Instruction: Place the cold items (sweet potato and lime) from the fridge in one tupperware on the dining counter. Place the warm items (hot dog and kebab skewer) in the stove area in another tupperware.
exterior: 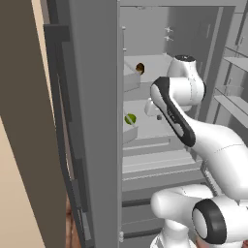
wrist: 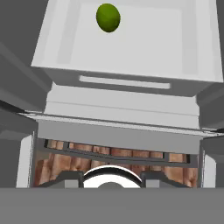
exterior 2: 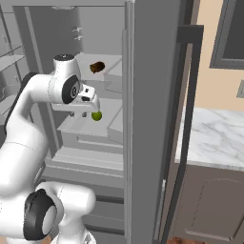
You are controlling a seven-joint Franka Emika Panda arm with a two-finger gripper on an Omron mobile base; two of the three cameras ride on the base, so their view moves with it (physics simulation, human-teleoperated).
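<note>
While arm (exterior: pixel 179 116) fronts shelf, lime (wrist: pixel 108 17) beside it.

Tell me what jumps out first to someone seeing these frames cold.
The white robot arm reaching into the open fridge dominates both base views. Next comes the bright green lime lying on a pale middle shelf, just beyond the gripper. On the shelf above sits a dark brown sweet potato.
</note>
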